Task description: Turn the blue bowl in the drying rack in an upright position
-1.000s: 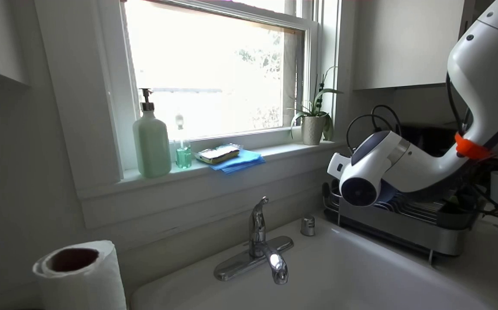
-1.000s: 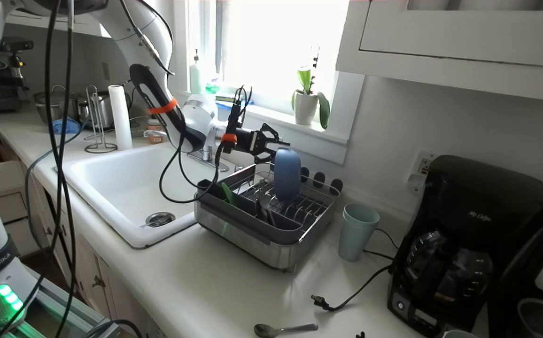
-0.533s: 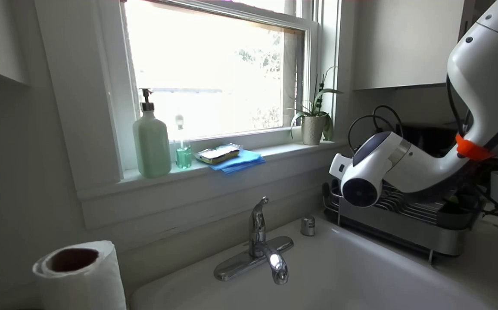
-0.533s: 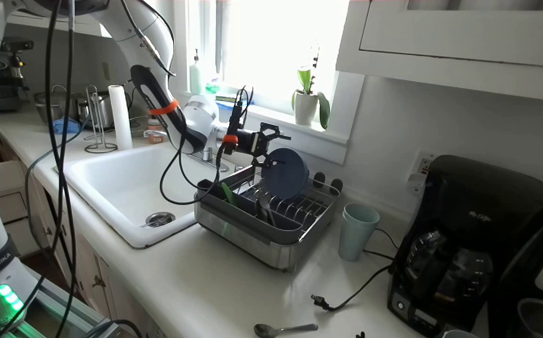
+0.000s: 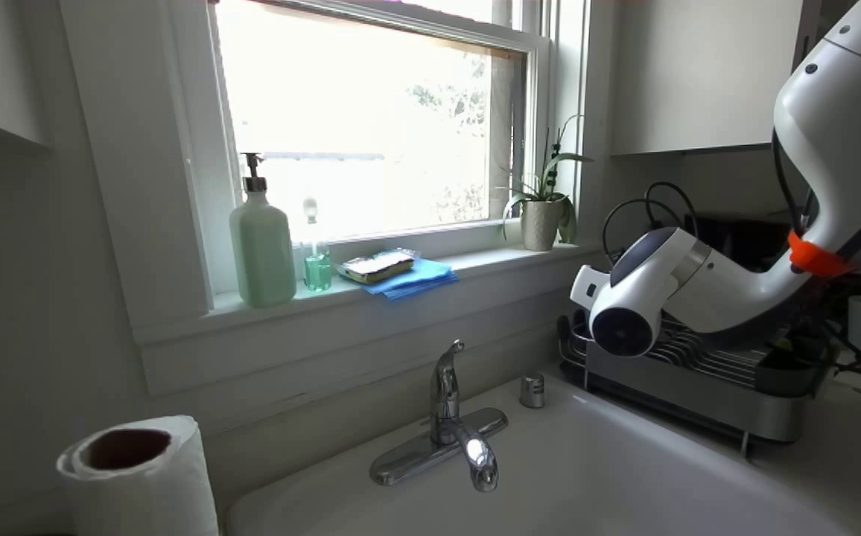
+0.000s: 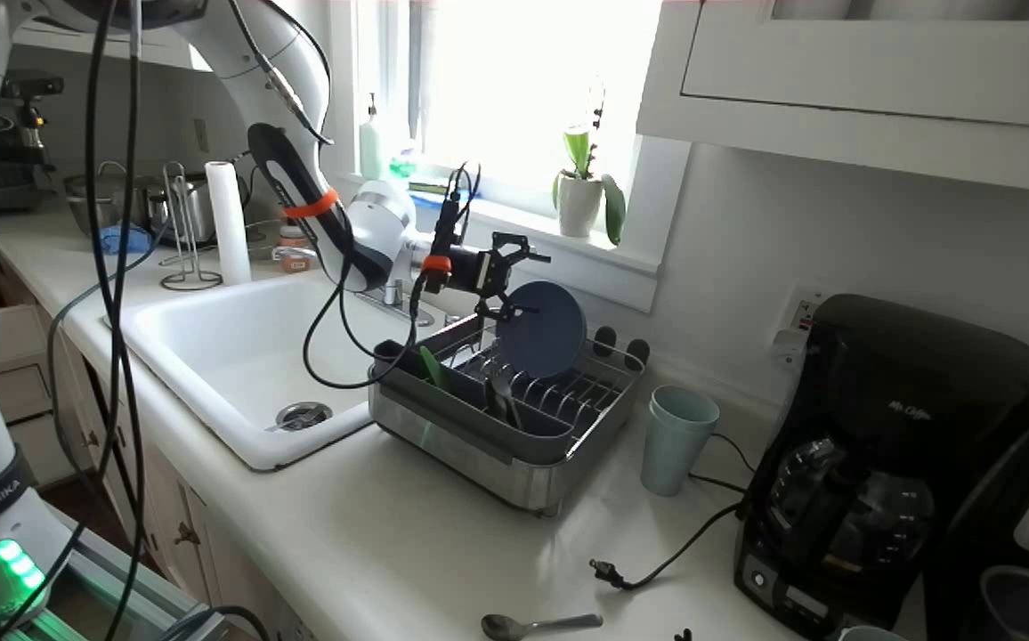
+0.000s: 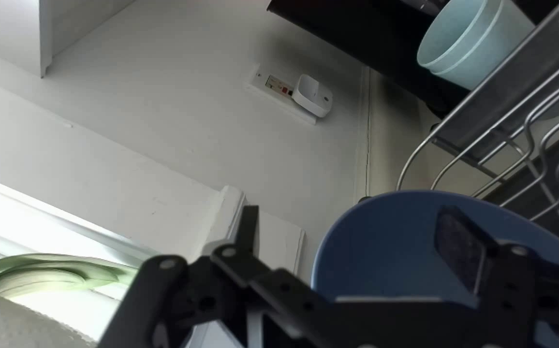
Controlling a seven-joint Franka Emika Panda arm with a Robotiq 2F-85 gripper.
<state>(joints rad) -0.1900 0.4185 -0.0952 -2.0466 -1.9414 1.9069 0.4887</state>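
Note:
Standing on its edge in the drying rack (image 6: 470, 458), the blue bowl (image 6: 546, 334) turns a round face to the camera in an exterior view. In the wrist view, the bowl (image 7: 390, 246) shows what looks like its hollow inside, with the rim curving along the top. My gripper (image 7: 352, 234) is spread wide, one finger in front of the bowl and the other out to its left. Nothing is pinched between them. At the bowl's upper left, the gripper (image 6: 536, 284) appears beside the rim. Behind the arm, the bowl is hidden in an exterior view that shows the rack (image 5: 699, 394).
A grey cutlery holder (image 6: 479, 401) with utensils runs along the rack's front. The sink (image 6: 212, 356) and faucet (image 5: 449, 417) lie beside the rack. Stacked light-blue cups (image 6: 676, 436), a coffee maker (image 6: 888, 463) and a loose plug (image 6: 608, 572) are nearby. A potted plant (image 6: 579, 205) stands on the sill.
One second ago the bowl showed a narrow side profile at the gripper's fingers. The jaws have since opened and let go, and the bowl has swung round to show its round face.

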